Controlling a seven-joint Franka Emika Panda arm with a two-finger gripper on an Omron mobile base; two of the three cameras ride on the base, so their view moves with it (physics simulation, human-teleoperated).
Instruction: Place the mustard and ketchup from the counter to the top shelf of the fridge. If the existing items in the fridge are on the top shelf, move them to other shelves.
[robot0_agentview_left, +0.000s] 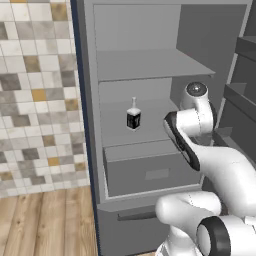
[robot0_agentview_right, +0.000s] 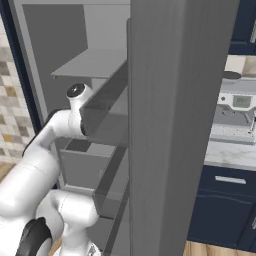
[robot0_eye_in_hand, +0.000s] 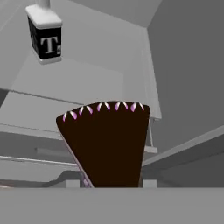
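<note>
Glossy white arm (robot0_agentview_left: 220, 170) here, thick rounded links like fat tubes. Dark, near-black bands ring the joints, one at five o'clock in the left base view. A grey disc cap (robot0_agentview_left: 196, 89) tops the upper joint, with a pale glint.
</note>
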